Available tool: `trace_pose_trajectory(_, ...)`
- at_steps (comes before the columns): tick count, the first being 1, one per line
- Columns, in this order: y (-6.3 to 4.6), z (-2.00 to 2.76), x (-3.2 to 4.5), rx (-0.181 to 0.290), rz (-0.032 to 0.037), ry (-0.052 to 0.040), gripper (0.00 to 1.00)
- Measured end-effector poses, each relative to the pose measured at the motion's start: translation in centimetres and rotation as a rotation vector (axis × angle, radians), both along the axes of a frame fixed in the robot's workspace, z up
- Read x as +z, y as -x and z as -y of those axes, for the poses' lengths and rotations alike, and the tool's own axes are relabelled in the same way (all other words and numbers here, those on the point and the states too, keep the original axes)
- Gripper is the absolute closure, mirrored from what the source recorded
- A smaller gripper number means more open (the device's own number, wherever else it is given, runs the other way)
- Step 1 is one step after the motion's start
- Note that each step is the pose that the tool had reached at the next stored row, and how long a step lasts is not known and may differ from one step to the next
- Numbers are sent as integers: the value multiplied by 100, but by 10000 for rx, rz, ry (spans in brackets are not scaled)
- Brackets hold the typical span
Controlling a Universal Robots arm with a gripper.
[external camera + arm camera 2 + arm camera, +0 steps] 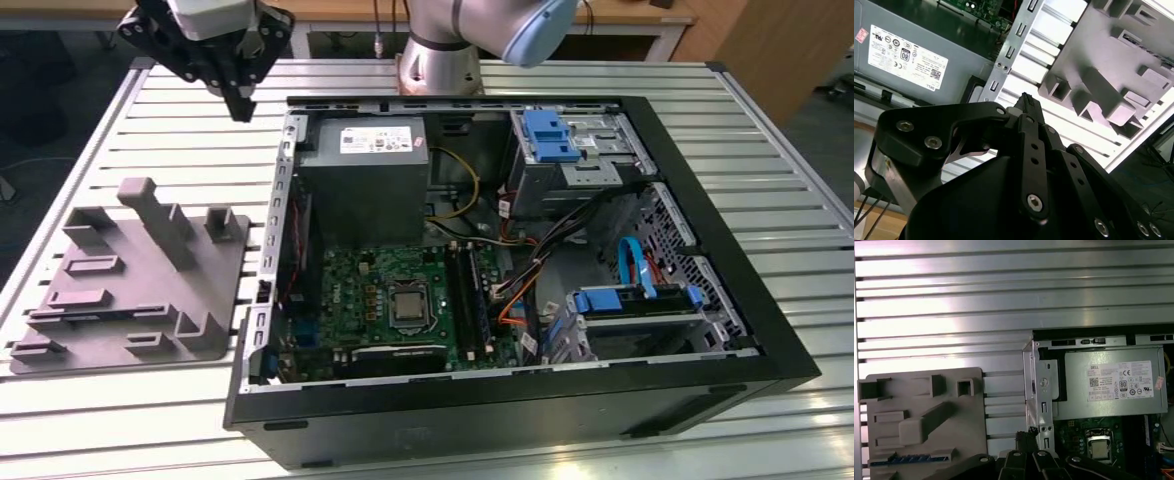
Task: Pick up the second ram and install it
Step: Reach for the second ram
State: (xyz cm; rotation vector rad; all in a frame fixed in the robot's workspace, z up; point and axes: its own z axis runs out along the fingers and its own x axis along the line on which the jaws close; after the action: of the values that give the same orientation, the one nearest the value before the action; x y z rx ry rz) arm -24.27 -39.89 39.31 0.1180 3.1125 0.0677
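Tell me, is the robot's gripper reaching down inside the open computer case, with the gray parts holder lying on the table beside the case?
Not quite. The gripper is not inside the computer case. The exterior view shows it hanging above the slatted table, outside the case's far corner. The gray parts holder does lie on the table beside the case.

Grey fixture (pixel 134 290) — black case (pixel 467 425) — green motherboard (pixel 354 285) — ribbed silver table (pixel 134 420).
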Motion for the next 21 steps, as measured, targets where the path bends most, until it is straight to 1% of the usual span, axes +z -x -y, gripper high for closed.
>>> trace_pose_trajectory(21, 517, 0, -2, 0, 0, 0, 90)
